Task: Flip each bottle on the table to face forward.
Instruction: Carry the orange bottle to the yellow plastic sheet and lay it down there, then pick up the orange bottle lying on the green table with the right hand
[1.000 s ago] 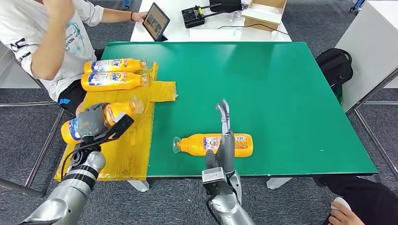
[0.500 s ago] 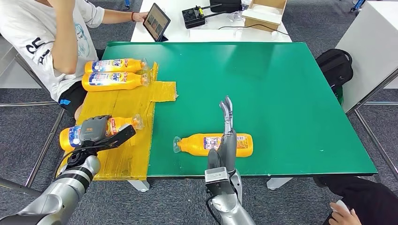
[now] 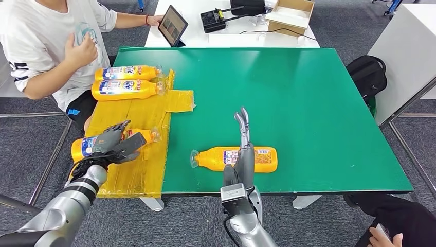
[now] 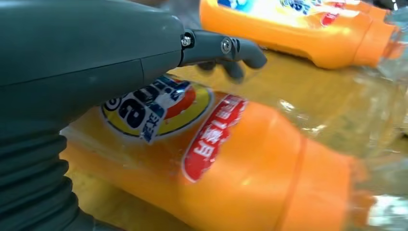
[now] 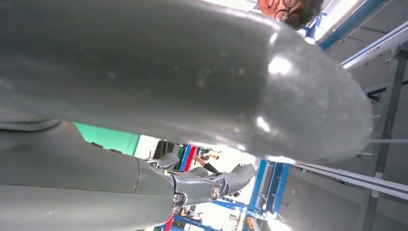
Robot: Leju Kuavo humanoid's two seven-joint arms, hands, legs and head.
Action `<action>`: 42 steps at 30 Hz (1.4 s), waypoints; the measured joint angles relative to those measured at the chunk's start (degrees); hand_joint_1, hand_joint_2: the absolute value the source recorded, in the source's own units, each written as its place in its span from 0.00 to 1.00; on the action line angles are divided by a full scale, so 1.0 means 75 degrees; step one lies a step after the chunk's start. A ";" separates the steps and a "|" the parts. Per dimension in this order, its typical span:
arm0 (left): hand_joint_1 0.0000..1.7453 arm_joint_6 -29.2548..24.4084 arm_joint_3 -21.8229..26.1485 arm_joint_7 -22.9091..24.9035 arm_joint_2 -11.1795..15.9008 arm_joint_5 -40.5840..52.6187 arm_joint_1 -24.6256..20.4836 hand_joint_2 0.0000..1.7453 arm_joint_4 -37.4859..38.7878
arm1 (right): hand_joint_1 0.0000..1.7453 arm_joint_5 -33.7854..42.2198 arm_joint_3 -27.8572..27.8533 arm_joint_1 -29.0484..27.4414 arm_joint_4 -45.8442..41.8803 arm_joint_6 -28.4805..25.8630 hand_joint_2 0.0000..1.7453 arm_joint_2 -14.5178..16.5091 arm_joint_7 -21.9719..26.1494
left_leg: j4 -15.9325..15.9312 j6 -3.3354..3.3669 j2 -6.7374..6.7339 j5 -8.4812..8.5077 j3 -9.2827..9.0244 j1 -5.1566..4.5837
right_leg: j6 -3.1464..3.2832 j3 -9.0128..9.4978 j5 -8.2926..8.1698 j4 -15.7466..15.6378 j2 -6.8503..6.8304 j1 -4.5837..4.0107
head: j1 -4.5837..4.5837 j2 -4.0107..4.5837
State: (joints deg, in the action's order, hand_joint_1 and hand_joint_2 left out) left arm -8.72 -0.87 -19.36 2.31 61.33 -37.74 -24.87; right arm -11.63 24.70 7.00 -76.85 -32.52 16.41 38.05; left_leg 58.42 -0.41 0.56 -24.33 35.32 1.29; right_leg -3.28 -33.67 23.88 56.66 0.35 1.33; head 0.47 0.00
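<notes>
Bottles lie flat on the green counter (image 3: 308, 92) in three spots, so work outward from yourself. Nearest you, the right hand (image 3: 243, 146) stands edge-up with its fingers straight and together over the middle bottle (image 3: 234, 158), gripping nothing; you cannot tell whether it touches it. To the left, on the yellow sheet (image 3: 139, 154), your left hand (image 3: 114, 142) hovers over the near left bottle (image 3: 85, 147) with fingers spread and nothing held. At the far left lie two more bottles (image 3: 126, 88) side by side, close to a seated person (image 3: 46, 46) at that corner.
</notes>
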 joint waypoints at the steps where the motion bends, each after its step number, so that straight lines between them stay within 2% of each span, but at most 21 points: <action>1: 0.00 0.0200 0.0049 -0.0022 -0.0001 -0.0095 -0.0023 0.00 0.0010 | 0.00 -0.0004 0.0000 0.0015 0.0027 -0.0043 0.00 0.0002 0.0000 | -0.0001 0.0000 0.0000 -0.0001 -0.0010 0.0000 | 0.0001 0.0009 0.0001 0.0000 0.0000 0.0000 | 0.0001 0.0000; 9: 0.00 0.0860 0.0328 -0.0282 -0.0026 -0.0653 -0.0091 0.00 0.0037 | 0.00 0.0028 0.0000 0.0116 0.0242 -0.0281 0.00 0.0045 0.0000 | -0.0004 -0.0002 0.0004 0.0002 -0.0065 0.0000 | 0.0004 0.0061 0.0004 0.0000 0.0000 -0.0001 | 0.0003 0.0000; 17: 0.00 0.1041 0.0539 -0.0467 -0.0050 -0.0908 -0.0097 0.00 0.0037 | 0.00 0.0032 0.0000 0.0178 0.0404 -0.0289 0.00 0.0064 0.0000 | -0.0004 -0.0001 0.0005 0.0003 -0.0076 -0.0003 | 0.0003 0.0074 0.0003 0.0000 0.0000 0.0002 | 0.0004 0.0000; 20: 0.00 0.1122 0.0706 -0.0788 -0.0083 -0.1410 -0.0079 0.00 0.0030 | 0.00 0.0031 0.0000 0.0196 0.0466 -0.0259 0.00 0.0066 0.0000 | -0.0004 -0.0001 0.0005 0.0002 -0.0077 -0.0003 | 0.0003 0.0073 0.0003 0.0000 0.0000 0.0001 | 0.0004 0.0000; 22: 0.00 0.0867 0.0927 -0.1203 -0.0170 -0.2036 -0.0002 0.00 -0.0026 | 0.00 -0.0028 0.0005 0.0199 0.0520 -0.0183 0.00 0.0065 -0.0009 | -0.0004 -0.0001 0.0003 0.0002 -0.0075 -0.0003 | 0.0003 0.0070 0.0002 0.0000 0.0000 0.0001 | 0.0003 0.0000; 24: 0.00 0.0172 0.1176 -0.1631 -0.0318 -0.2640 0.0148 0.50 -0.0151 | 0.00 -0.0212 0.0031 0.0200 0.0586 -0.0062 0.50 0.0060 -0.0072 | -0.0003 -0.0001 -0.0001 0.0003 -0.0067 -0.0002 | 0.0003 0.0059 0.0001 0.0000 0.0002 0.0000 | 0.0004 0.0000; 26: 0.00 -0.0925 0.1400 -0.2058 -0.0515 -0.3085 0.0328 1.00 -0.0348 | 0.00 -0.0518 0.0093 0.0200 0.0673 0.0100 1.00 0.0042 -0.0281 | -0.0003 0.0002 -0.0003 0.0006 -0.0048 -0.0002 | 0.0002 0.0038 -0.0002 0.0000 0.0002 0.0000 | 0.0004 0.0000; 30: 0.00 -0.3592 0.1566 -0.2679 -0.0894 -0.3476 0.0778 1.00 -0.1265 | 0.00 -0.1392 0.0228 0.0280 0.0966 0.0638 1.00 -0.0103 -0.1186 | 0.0001 0.0005 -0.0009 0.0009 -0.0005 -0.0003 | -0.0001 -0.0008 -0.0011 0.0001 0.0004 0.0001 | 0.0003 0.0000; 32: 0.00 -0.4106 0.1555 -0.2753 -0.1058 -0.3623 0.1043 1.00 -0.1969 | 0.00 -0.1744 0.0273 0.0382 0.1162 0.0911 1.00 -0.0247 -0.1590 | 0.0002 0.0008 -0.0005 0.0012 0.0011 -0.0003 | -0.0002 -0.0021 -0.0011 0.0001 0.0003 0.0001 | 0.0002 0.0000; 37: 0.00 -0.4007 0.1161 -0.2781 -0.1384 -0.4918 0.1973 1.00 -0.3814 | 0.00 -0.2321 0.0237 0.0703 0.1470 0.1624 1.00 -0.0793 -0.2324 | 0.0003 0.0012 -0.0005 0.0011 0.0039 -0.0004 | -0.0004 -0.0043 -0.0009 -0.0002 0.0003 0.0002 | 0.0002 0.0000; 42: 0.00 -0.3555 0.0624 -0.2781 -0.1484 -0.5870 0.2598 1.00 -0.5089 | 0.00 -0.2828 0.0076 0.0854 0.1507 0.2054 1.00 -0.1306 -0.2832 | 0.0003 0.0012 -0.0003 0.0009 0.0055 -0.0005 | -0.0004 -0.0059 -0.0009 -0.0004 0.0002 0.0002 | 0.0001 0.0000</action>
State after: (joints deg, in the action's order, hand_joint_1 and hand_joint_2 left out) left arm -35.38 3.80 -40.22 -8.82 17.30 -18.26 -63.04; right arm -32.83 25.27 13.40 -65.55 -17.11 6.62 16.81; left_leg 58.45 -0.32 0.54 -24.26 35.74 1.25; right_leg -3.31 -34.11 23.81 56.63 0.37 1.35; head 0.48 0.00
